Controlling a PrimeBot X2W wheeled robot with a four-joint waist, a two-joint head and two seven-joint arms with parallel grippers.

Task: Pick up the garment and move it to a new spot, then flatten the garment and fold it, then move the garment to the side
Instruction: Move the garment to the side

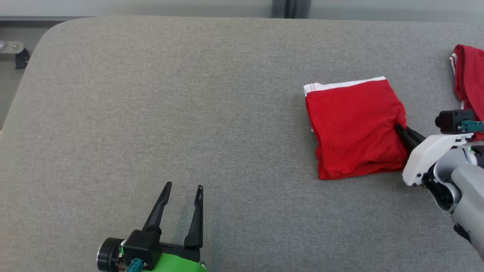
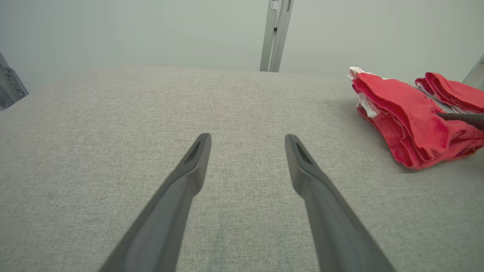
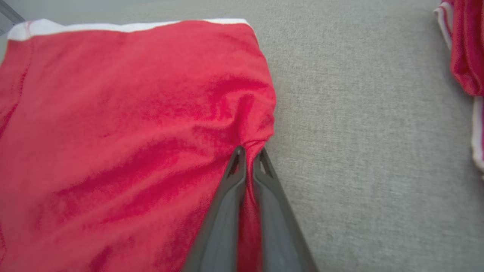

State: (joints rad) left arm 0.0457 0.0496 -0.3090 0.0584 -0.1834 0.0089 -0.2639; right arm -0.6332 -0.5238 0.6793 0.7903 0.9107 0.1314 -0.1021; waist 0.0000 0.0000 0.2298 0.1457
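Garment (image 1: pixel 353 128) pinched at its right edge

Folded into a rough square, the red garment lies on the right part of the grey tabletop (image 1: pixel 189 94), its white band along the far edge. The right claw (image 3: pixel 249 153) is pressed together on a pucker of red cloth at the garment's right side. The left claw (image 1: pixel 184 186) stands spread wide over bare tabletop, well apart from the garment. Another red cloth (image 1: pixel 470 75) lies further right, apart from the folded one.
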